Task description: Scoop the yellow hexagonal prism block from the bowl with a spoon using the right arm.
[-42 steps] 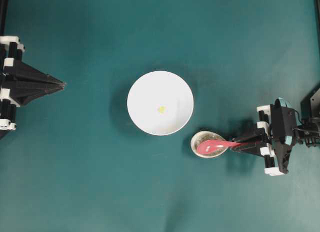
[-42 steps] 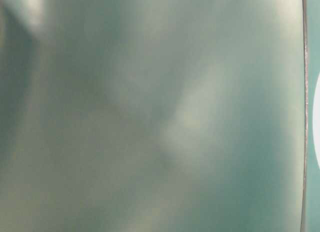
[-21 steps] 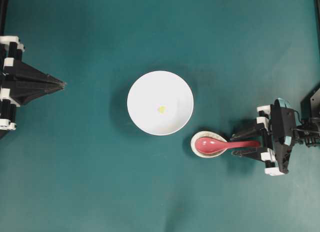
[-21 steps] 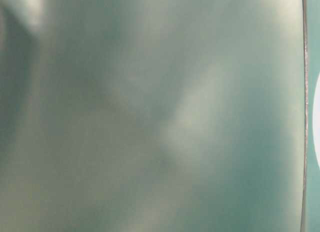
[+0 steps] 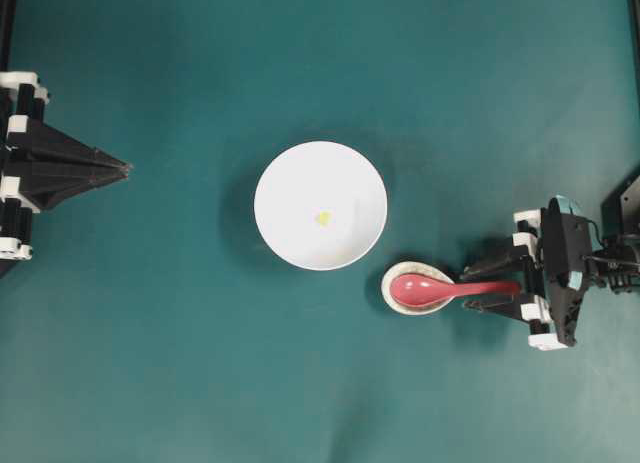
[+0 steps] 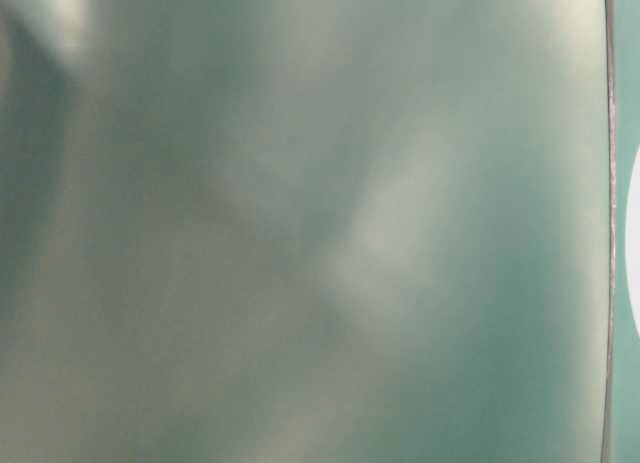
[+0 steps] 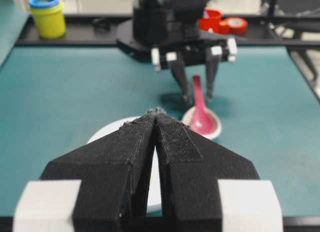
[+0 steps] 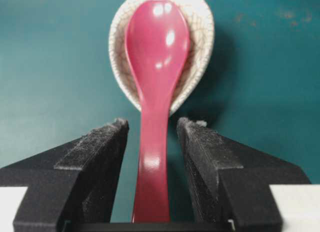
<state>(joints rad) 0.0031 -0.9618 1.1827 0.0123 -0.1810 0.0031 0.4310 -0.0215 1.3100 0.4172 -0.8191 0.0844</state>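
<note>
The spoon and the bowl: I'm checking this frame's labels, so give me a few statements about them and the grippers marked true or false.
1. The spoon lies with its scoop in the small speckled spoon rest. True.
2. The right gripper is clamped shut on the spoon handle. False: its jaws stand open on either side of the handle, with a gap on each side.
3. The yellow hexagonal prism block sits inside the bowl. True.
4. The left gripper is wide open. False: its fingers are pressed together.
5. The spoon rest stands inside the bowl. False: it sits on the table just outside the bowl's rim, on the right arm's side.
</note>
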